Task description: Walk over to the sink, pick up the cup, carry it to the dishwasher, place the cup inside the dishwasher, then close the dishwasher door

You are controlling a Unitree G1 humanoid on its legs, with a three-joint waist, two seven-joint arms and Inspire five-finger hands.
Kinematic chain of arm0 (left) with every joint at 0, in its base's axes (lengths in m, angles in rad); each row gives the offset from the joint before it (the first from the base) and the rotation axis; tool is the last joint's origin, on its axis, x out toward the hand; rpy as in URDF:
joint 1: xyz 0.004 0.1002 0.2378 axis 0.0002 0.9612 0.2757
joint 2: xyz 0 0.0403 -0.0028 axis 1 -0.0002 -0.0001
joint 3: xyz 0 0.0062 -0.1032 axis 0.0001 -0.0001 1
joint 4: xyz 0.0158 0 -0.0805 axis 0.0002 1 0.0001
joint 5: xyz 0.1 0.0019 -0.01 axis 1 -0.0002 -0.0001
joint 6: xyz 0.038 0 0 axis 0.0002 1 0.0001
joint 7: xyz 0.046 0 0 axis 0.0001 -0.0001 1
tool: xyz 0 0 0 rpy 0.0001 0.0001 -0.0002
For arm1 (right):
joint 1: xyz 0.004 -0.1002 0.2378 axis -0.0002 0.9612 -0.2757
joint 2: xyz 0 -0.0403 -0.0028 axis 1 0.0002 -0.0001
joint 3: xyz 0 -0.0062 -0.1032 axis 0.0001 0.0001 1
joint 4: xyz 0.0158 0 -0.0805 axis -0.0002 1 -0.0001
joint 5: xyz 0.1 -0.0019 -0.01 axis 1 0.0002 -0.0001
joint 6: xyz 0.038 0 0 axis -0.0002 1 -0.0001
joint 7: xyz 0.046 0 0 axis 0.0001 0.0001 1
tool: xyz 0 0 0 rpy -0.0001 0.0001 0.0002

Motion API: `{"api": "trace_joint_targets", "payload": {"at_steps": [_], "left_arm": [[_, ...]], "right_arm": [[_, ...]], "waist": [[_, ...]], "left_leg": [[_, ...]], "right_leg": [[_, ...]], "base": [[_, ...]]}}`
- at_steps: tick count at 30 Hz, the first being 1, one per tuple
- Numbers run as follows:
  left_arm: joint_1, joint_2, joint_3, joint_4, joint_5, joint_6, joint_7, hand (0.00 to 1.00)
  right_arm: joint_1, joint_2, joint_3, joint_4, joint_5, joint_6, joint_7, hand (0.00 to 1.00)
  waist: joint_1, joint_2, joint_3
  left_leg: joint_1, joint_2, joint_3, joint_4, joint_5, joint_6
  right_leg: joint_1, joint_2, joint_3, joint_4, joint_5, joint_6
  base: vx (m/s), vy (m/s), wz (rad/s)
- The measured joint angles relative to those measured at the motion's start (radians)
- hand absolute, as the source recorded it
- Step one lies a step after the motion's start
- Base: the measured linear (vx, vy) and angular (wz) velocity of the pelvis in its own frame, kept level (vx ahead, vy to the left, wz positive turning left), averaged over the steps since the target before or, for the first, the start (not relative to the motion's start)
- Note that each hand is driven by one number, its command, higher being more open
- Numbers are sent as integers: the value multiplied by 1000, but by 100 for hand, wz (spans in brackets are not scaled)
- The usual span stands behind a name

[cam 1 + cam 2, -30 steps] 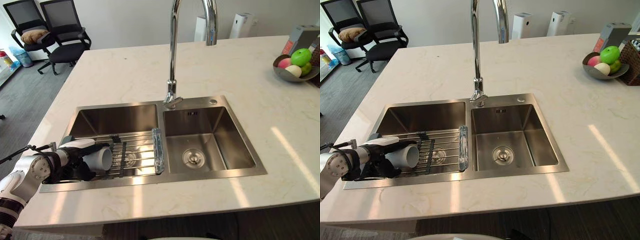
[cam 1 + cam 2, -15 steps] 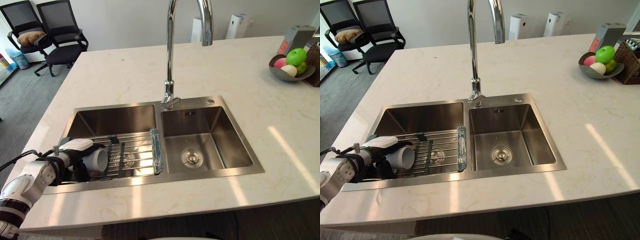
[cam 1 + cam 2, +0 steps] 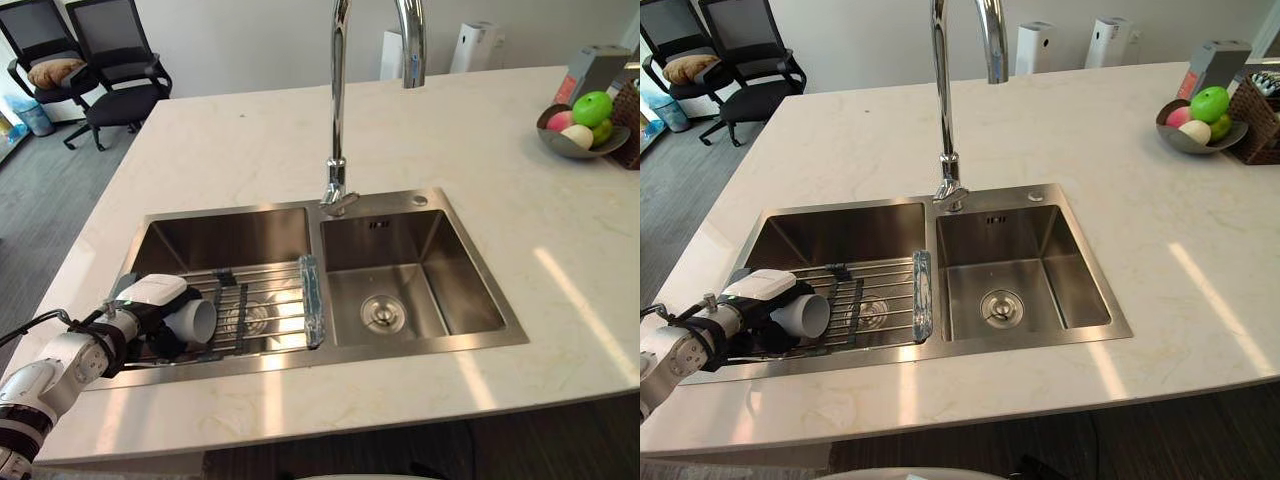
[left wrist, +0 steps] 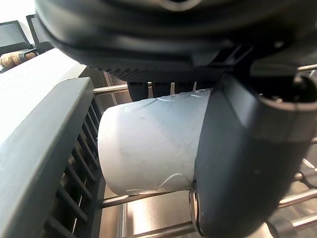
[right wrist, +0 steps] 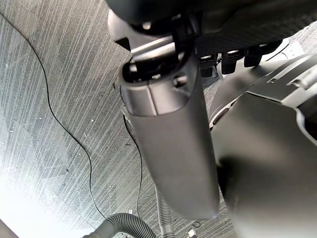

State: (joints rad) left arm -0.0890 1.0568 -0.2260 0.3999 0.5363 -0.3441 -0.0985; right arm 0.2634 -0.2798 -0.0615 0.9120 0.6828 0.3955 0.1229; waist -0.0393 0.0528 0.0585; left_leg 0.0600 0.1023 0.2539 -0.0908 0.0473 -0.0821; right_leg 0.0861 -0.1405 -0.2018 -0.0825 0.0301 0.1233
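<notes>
A white cup [image 3: 196, 319] lies on its side on the wire rack [image 3: 262, 308] across the left basin of the steel sink [image 3: 330, 356], its mouth facing the right basin. My left hand [image 3: 140, 320] reaches in from the sink's left end and is curled round the cup; a white cover sits on the back of the hand above it. In the left wrist view the cup [image 4: 148, 144] sits between the fingers and the dark thumb [image 4: 237, 168], resting on the rack's bars. In its own wrist view my right hand [image 5: 168, 148] hangs relaxed over the grey floor, holding nothing.
A tall chrome faucet [image 3: 337, 100] rises behind the divider between the basins. The right basin [image 3: 400, 290] holds only its drain. A fruit bowl [image 3: 585, 125] and a wicker basket [image 3: 1262, 100] stand at the counter's far right. Two office chairs [image 3: 85, 60] stand beyond the counter's far left corner.
The whole view has shifted a little, so the camera has moved. My left hand has just closed round the cup on the rack, with no clear lift.
</notes>
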Motion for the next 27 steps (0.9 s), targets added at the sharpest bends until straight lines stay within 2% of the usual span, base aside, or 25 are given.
{"api": "trace_joint_targets", "payload": {"at_steps": [3,4,6,7,10,13,15,17,19,21,24,27], "left_arm": [[1,1,18,-49,-82,-9,75,0],[2,0,51,-133,-137,-12,119,0],[5,-1,67,-161,-156,-13,134,0],[18,-21,147,-261,-204,-18,170,0],[23,-69,276,-387,-321,-38,219,0],[41,-120,347,-443,-451,-45,219,0],[59,-188,420,-479,-536,-44,218,0],[80,-216,457,-480,-601,-39,208,0],[117,-270,513,-484,-662,-32,201,0],[168,-363,599,-484,-736,-18,199,0],[235,-429,657,-483,-776,4,202,0],[281,-458,672,-483,-776,5,201,0]], "right_arm": [[3,4,0,1,0,-7,0,100],[6,7,-1,5,1,-13,-1,100],[7,9,-1,7,1,-17,-2,100],[11,17,-2,8,1,-29,-10,100],[22,34,-14,11,2,-49,-22,100],[24,46,-21,18,2,-65,-33,100],[31,57,-31,23,0,-75,-39,100],[42,64,-44,23,-1,-79,-39,100],[49,66,-53,33,-1,-87,-39,100],[51,75,-60,47,-9,-97,-38,100],[52,89,-59,60,-37,-105,-39,100],[49,91,-46,65,-45,-105,-46,100]], "waist": [[14,0,0],[27,0,0],[29,-1,0],[40,-1,0],[51,-1,-1],[58,-1,-3],[77,-3,-4],[86,-3,-5],[99,-5,-16],[117,-10,-21],[154,-24,-30],[171,-30,-35]], "left_leg": [[-3,-1,-6,3,0,0],[-6,-2,-14,3,1,0],[-7,-2,-17,4,1,0],[-7,-2,-25,4,3,0],[-10,-3,-53,3,12,0],[-14,-3,-70,1,18,1],[-17,-2,-89,-1,25,2],[-20,-5,-116,-1,30,2],[-37,-7,-142,-1,34,1],[-53,-10,-171,-1,40,1],[-61,-15,-196,0,45,1],[-71,-22,-227,0,51,4]], "right_leg": [[2,-1,-7,0,0,0],[3,-1,-16,0,0,0],[5,-1,-20,0,0,0],[8,-1,-29,0,-1,1],[22,0,-58,0,-3,0],[26,1,-75,0,-6,-2],[33,3,-94,0,-7,-4],[47,4,-122,0,-11,-4],[49,3,-145,0,-13,-4],[51,3,-175,2,-17,-5],[53,1,-198,17,-30,-3],[53,-5,-224,39,-46,-1]], "base": [[0,0,8],[0,0,10],[-8,-10,9],[-25,-22,10],[-44,-28,23],[-71,-23,23],[-84,-25,25],[-56,-23,39],[-41,-19,43],[-13,-20,37],[-7,-23,26],[-11,-12,34]]}}
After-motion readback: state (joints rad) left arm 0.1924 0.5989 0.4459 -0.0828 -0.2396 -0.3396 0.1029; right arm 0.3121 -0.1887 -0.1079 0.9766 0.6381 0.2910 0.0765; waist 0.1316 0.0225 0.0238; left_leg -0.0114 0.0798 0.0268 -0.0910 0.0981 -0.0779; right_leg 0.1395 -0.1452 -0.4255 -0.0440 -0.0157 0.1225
